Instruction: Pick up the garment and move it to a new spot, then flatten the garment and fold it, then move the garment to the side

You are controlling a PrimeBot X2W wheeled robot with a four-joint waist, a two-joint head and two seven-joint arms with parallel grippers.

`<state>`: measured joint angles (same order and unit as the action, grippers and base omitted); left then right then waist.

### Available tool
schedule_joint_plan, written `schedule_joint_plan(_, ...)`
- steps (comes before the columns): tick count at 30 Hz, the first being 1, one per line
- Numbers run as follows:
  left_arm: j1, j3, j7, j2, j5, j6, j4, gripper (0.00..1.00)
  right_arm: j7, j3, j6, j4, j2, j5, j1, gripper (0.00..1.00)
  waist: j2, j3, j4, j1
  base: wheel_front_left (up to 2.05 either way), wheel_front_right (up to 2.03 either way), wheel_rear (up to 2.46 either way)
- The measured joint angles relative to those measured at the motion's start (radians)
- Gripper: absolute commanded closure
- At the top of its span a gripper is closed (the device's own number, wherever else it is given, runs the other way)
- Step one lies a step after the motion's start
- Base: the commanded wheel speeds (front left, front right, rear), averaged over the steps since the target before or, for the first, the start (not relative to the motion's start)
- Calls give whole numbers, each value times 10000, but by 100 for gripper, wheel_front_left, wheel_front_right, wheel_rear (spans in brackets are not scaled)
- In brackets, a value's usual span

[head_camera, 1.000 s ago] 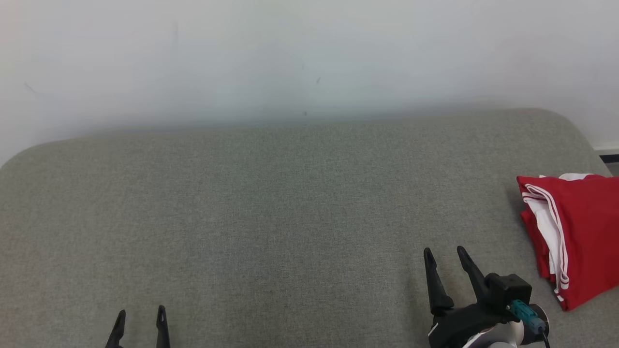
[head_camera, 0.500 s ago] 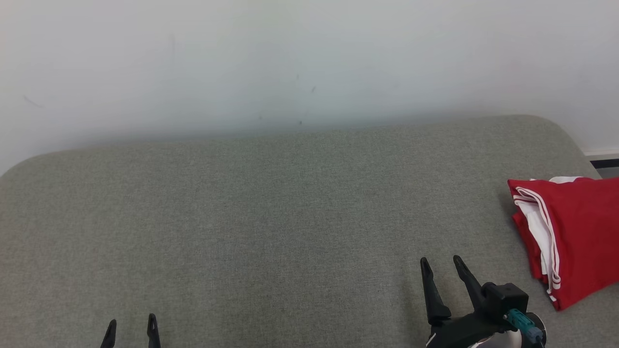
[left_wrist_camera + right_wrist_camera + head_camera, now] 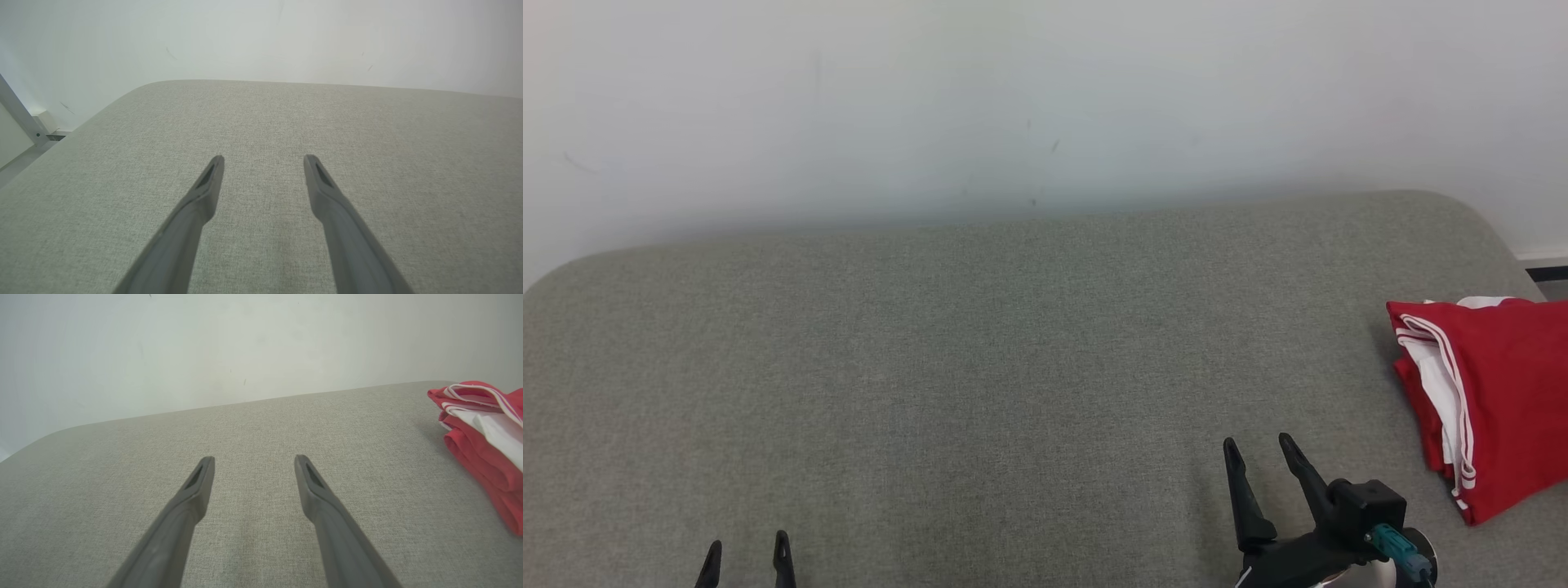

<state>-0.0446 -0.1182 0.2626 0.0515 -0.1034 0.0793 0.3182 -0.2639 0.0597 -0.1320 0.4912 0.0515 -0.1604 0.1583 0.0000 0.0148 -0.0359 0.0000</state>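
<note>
The garment (image 3: 1499,392) is seen folded into a compact red bundle at the far right of the grey fabric-covered tabletop (image 3: 980,351), partly cut off by the right edge of the head view. White cloth and red-and-white striped trim are exposed along its left side, and no lettering can be made out on the visible folds. In the right wrist view the garment (image 3: 482,433) is found at the right edge, with layered red folds under a white panel. The right tool (image 3: 1258,441) is held low at the lower right of the head view, well apart from the garment and to its left, with a teal connector (image 3: 1392,545) visible at its wrist. Its two dark fingers are spread wide in the right wrist view, where the right tool (image 3: 255,458) has only bare fabric between them. The left tool (image 3: 748,541) is seen at the lower left, its tips just entering the picture. The left tool (image 3: 264,158) is likewise spread, and nothing is gripped. A plain white wall (image 3: 1045,98) is seen behind the tabletop.
</note>
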Motion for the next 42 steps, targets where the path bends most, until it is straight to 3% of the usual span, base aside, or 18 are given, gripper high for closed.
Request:
schedule_joint_plan(24,1,84,-2,0,-201,13,50,0,0,219,0,98,0,-67,2,0,0,-94,15,0,0,0,0)
schedule_joint_plan(25,0,92,0,0,-242,61,59,100,0,236,0,111,0,-69,2,100,0,-92,15,0,0,0,0)
schedule_joint_plan(32,-36,90,-180,-100,-384,88,600,100,113,182,0,593,-2,-259,-412,100,0,-94,19,0,0,0,0)
schedule_joint_plan(42,47,69,-677,-104,-2366,105,497,100,614,-75,0,222,0,-2163,-410,100,0,-101,48,0,0,0,0)
